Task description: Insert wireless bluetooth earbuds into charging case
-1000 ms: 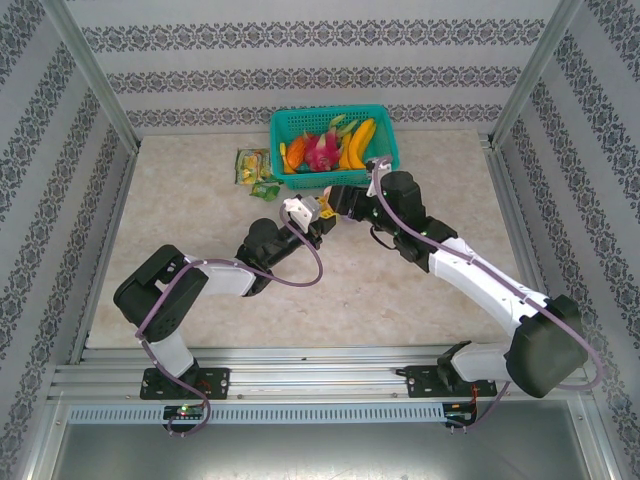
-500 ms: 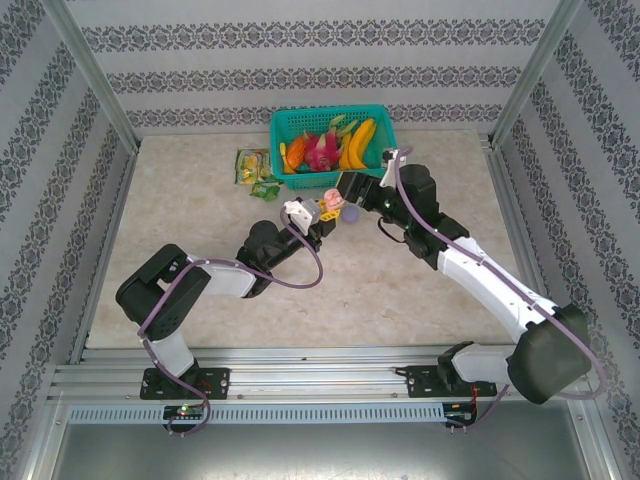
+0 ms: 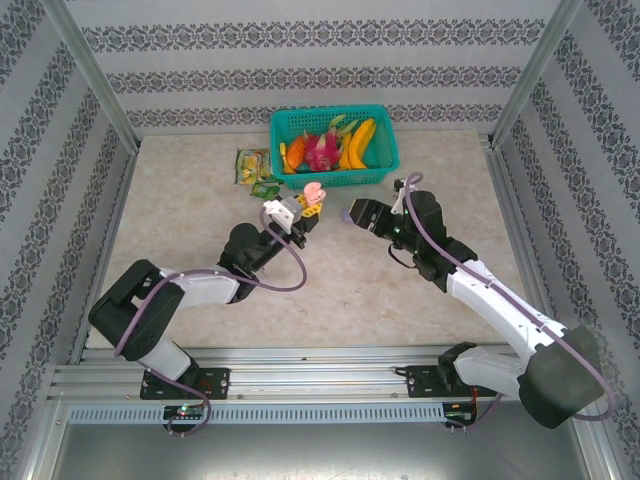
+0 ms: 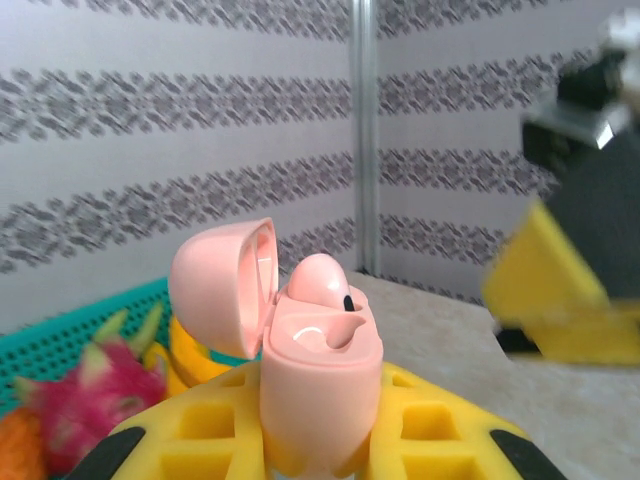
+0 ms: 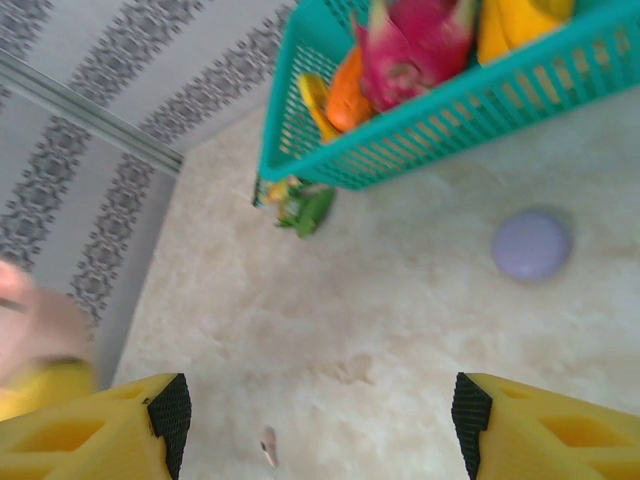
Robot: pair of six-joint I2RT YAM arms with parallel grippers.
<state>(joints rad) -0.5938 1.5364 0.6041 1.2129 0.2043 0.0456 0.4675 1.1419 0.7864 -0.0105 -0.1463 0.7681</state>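
My left gripper (image 4: 320,445) is shut on a pale pink charging case (image 4: 320,370), held upright above the table. Its lid (image 4: 225,285) stands open to the left, and one pink earbud (image 4: 318,278) sits in the rear slot. From above, the case (image 3: 313,190) shows at the tip of the left gripper (image 3: 303,207), just in front of the basket. My right gripper (image 3: 358,213) hovers to the right of it, apart from it. In the right wrist view that gripper (image 5: 317,415) is open with nothing between its fingers, and a tiny pink earbud (image 5: 268,445) lies on the table below.
A teal basket (image 3: 330,118) of toy fruit stands at the back middle, its wall (image 5: 430,130) close ahead of the right gripper. A round purple disc (image 5: 531,245) lies on the table near it. Green and yellow snack packets (image 3: 253,165) lie left of the basket.
My right gripper has pulled back to the right, away from the case, standing open. The left arm has stretched out, carrying the open case slightly left.
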